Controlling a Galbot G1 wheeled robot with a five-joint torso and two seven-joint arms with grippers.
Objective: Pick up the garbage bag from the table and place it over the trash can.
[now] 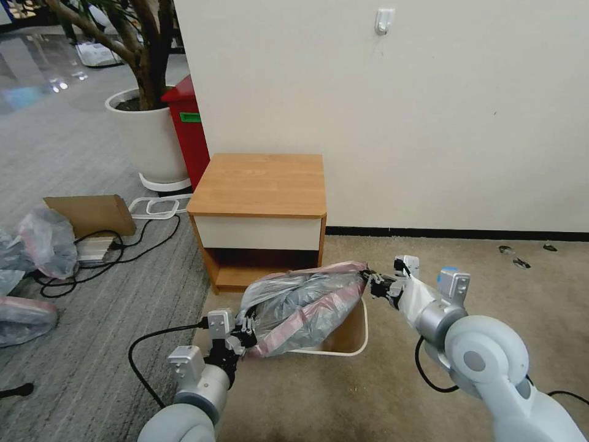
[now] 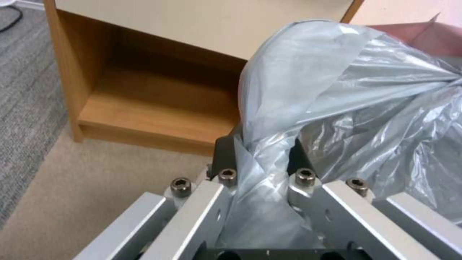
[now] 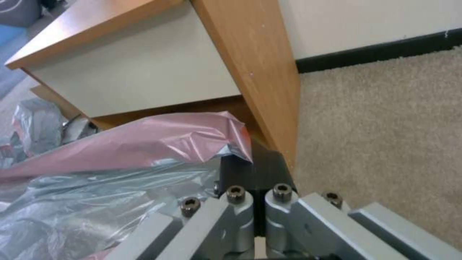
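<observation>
Garbage bag (image 1: 304, 304) stretched above the trash can (image 1: 350, 341).
It is pinched at opposite ends by the left claw (image 1: 245, 334) and right claw (image 1: 370, 279), both arms extended low.

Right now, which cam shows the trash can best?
Head view: the trash can stands on the carpet in front of the table, its rim and inner wall showing on the right, the garbage bag stretched across the rest. Both wrist views show bag and table, with no bin I can make out.
</observation>
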